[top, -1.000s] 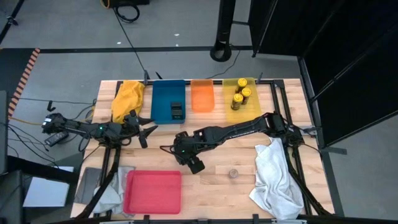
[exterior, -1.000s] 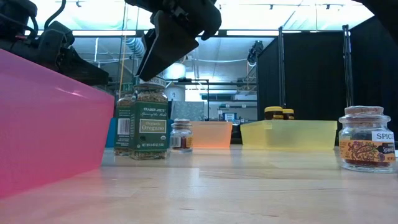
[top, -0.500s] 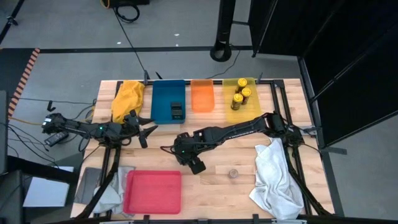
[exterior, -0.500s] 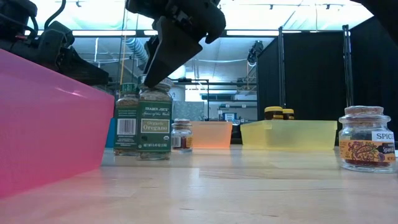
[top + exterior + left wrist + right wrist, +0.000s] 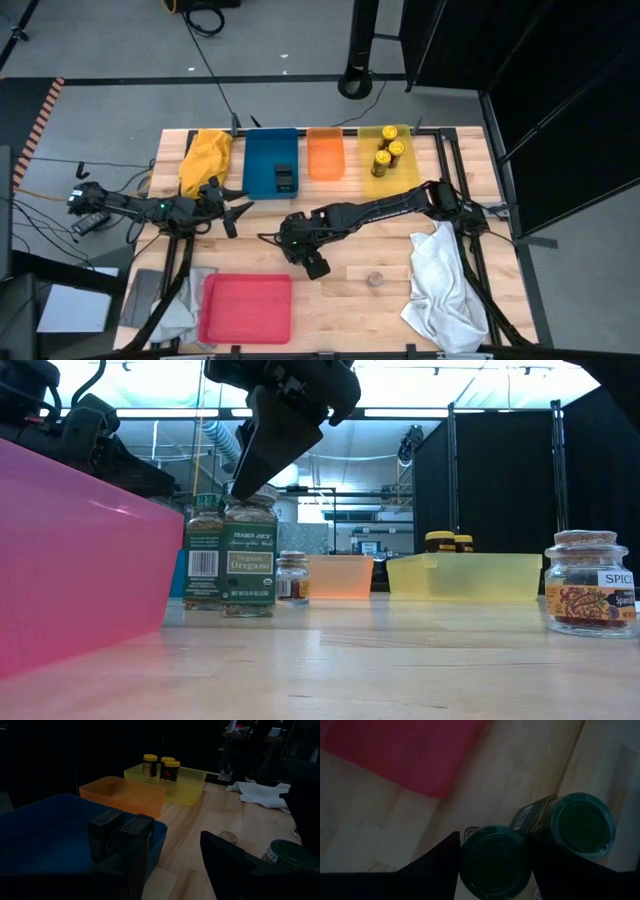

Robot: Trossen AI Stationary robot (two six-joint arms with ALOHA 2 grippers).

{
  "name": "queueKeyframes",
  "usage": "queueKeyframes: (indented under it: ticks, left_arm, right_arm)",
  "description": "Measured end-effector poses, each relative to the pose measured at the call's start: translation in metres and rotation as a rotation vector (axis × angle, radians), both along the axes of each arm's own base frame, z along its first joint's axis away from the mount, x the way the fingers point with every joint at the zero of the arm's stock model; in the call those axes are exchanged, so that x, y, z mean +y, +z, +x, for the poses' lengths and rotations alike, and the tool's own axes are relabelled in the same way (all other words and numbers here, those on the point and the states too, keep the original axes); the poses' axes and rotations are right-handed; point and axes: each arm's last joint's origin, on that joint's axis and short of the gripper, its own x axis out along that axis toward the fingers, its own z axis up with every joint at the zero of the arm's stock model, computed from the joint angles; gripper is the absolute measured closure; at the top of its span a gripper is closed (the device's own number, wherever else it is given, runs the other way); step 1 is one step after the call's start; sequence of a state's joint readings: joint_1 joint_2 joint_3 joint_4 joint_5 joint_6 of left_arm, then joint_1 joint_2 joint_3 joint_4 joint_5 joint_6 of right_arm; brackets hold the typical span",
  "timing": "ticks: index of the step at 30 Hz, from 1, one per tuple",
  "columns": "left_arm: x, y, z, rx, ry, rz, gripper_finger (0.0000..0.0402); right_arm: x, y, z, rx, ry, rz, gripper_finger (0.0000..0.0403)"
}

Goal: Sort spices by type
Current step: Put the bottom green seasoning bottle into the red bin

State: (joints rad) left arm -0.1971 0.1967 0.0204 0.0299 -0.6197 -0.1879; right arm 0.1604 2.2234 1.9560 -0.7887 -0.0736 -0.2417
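Two green-lidded oregano jars (image 5: 232, 564) stand side by side on the table next to the red tray (image 5: 245, 308). My right gripper (image 5: 492, 870) reaches from the right and hangs over them, shut on the nearer jar (image 5: 492, 860); the other jar (image 5: 582, 824) is beside it. In the high view my right gripper (image 5: 298, 240) hides both jars. My left gripper (image 5: 238, 210) waits open at the table's left, near the blue tray (image 5: 262, 150). The blue tray holds two black boxes (image 5: 120, 832). Yellow-lidded jars (image 5: 388, 155) stand in the yellow tray. Two small jars (image 5: 291, 577) (image 5: 375, 279) stand apart on the wood. My right gripper holds the nearer green-lidded jar by its lid (image 5: 492, 845), pinched between the two fingers (image 5: 437, 865), one on each side. The fingers come from above, slanting down (image 5: 262, 455). The jar stands upright with its base on the table (image 5: 250, 612), close against the second jar.
An orange tray (image 5: 325, 152) sits between the blue and yellow trays at the far edge. A yellow cloth (image 5: 205, 160) lies far left and a white cloth (image 5: 445, 285) near right. Bare wood lies between the red tray and the white cloth.
My right gripper has shifted a little toward the table's right and turned slightly, staying on the lid. The held jar has slid with it along the table, slightly away from the second green-lidded jar. In the last half second my right gripper's fingers have closed on the jar.
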Motion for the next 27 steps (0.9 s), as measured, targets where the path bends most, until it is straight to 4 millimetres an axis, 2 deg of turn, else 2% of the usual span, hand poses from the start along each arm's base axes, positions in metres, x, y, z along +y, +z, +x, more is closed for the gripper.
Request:
queueKeyframes:
  ticks: [13,27]
  left_arm:
    - [0.000,0.000,0.000,0.000,0.000,0.000,0.0218]
    - [0.000,0.000,0.000,0.000,0.000,0.000,0.0218]
  right_arm:
    - [-0.001,0.003,0.000,-0.006,-0.025,-0.050,0.0193]
    - [0.002,0.029,0.000,-0.043,-0.017,-0.043,0.0193]
